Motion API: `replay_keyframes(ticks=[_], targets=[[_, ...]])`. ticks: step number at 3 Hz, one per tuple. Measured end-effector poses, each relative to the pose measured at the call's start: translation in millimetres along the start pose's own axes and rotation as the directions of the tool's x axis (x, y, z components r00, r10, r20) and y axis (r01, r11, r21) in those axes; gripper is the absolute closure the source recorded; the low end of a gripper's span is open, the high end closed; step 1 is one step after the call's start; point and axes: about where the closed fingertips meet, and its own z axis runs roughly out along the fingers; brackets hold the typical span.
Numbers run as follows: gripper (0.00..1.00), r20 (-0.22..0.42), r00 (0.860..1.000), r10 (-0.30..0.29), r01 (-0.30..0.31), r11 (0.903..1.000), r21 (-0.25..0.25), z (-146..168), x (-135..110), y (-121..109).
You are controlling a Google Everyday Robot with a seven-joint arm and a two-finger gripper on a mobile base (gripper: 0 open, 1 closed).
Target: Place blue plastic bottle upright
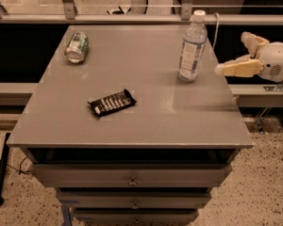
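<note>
The blue plastic bottle [192, 47] stands upright on its own near the right edge of the grey table [132, 121]. It is clear, with a white cap and a pale blue-and-white label. My gripper [236, 53] is to the right of the bottle, past the table's right edge, with a clear gap between them. Its two cream fingers [238, 68] are spread apart and hold nothing.
A green-and-silver drink can [77, 47] lies on its side at the table's far left. A black snack bar [112, 102] lies left of the table's middle. A metal rail [132, 19] runs behind the table. Drawers [132, 178] sit below the tabletop.
</note>
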Motion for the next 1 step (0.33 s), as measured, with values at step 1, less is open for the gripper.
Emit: replay_keyframes(ticks=[1], targets=[[0.00, -0.016, 1.000, -0.002, 0.002, 1.0000, -0.008, -2.1, 3.0, 0.7]])
